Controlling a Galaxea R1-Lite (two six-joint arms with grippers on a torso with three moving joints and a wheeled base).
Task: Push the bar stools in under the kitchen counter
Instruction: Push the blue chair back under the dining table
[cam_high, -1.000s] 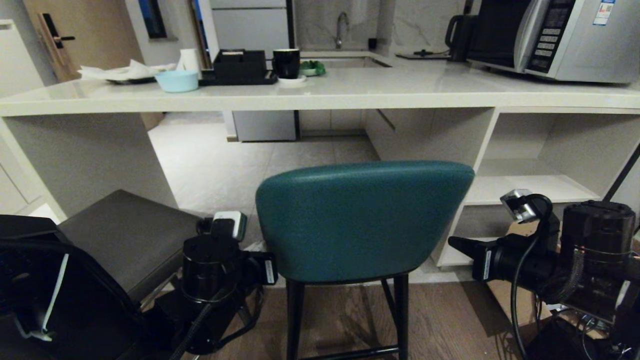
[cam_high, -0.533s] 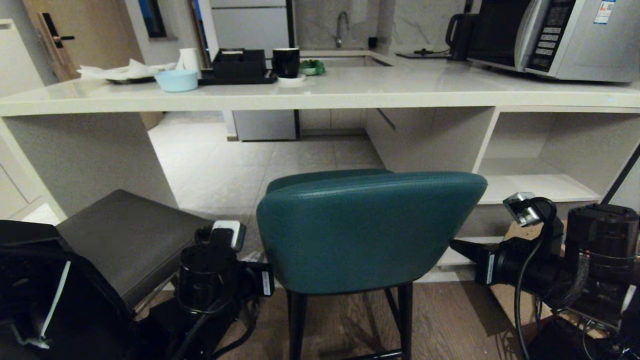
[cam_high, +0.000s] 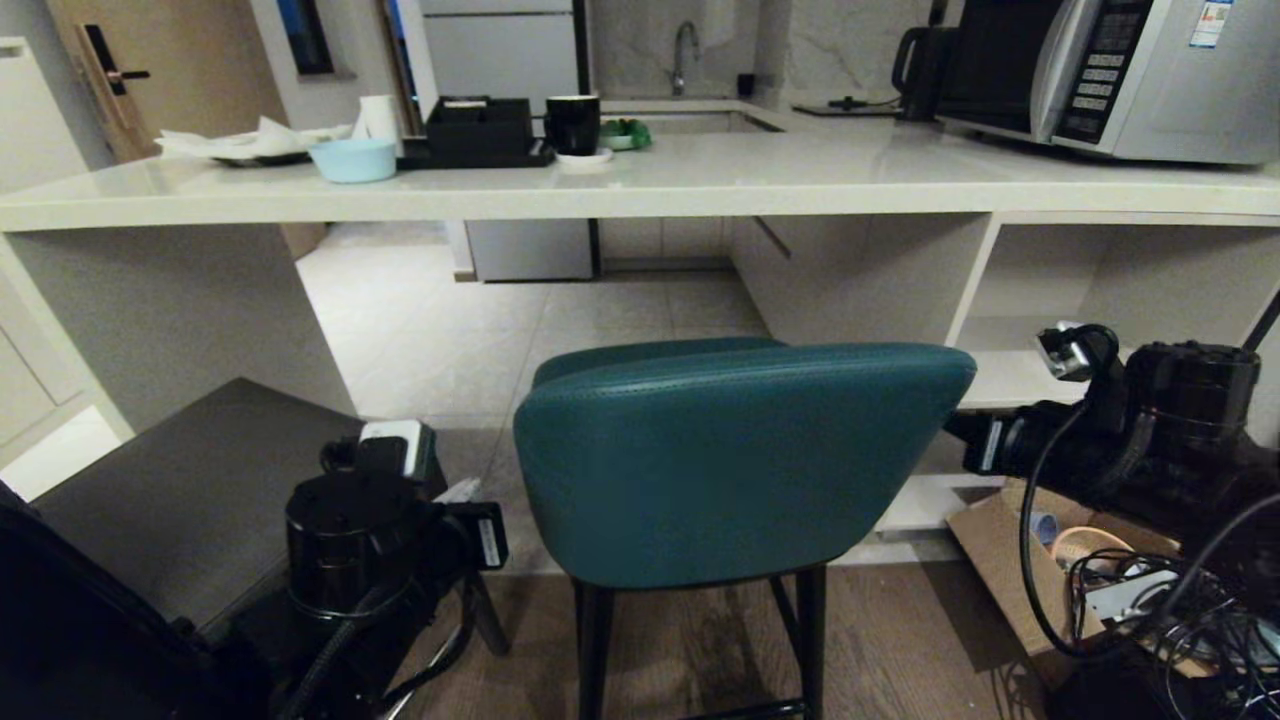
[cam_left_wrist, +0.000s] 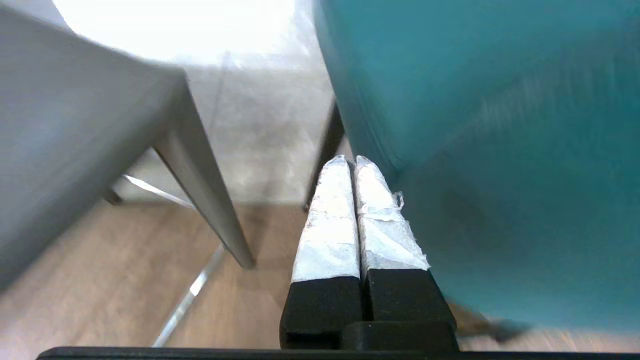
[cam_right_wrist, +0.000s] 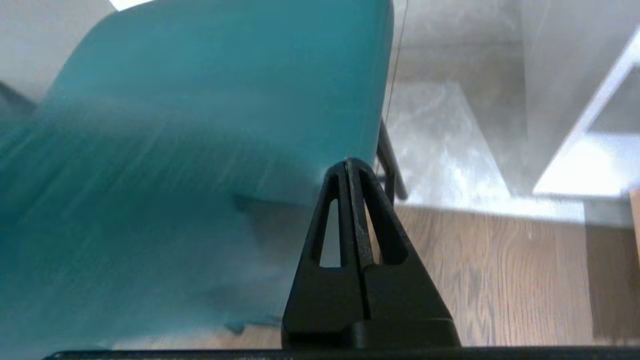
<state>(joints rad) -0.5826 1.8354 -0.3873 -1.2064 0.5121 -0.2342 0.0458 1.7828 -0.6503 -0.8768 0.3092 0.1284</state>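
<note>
Bar stools stand before us at the kitchen counter (cam_high: 640, 190), a long cream surface with a slab side panel at our left. We see the teal stool (cam_high: 740, 450) in the middle, its curved back toward us, its seat near the surface's front edge, not yet fully under it. The dark grey stool (cam_high: 200, 480) sits at our left, beside the side panel, its far end about at the surface's front edge.

Our left claw (cam_left_wrist: 350, 167) is clenched, holding nothing, its taped fingers (cam_left_wrist: 330, 220) pressed together just beside the teal stool's left edge, between the two stools. Our right claw (cam_right_wrist: 348, 165) is likewise clenched and empty, its tip at the teal stool's right edge; we cannot tell whether either one touches.

On the surface rest a light blue bowl (cam_high: 352, 160), a black mug (cam_high: 573, 124) and a microwave (cam_high: 1120, 75).
</note>
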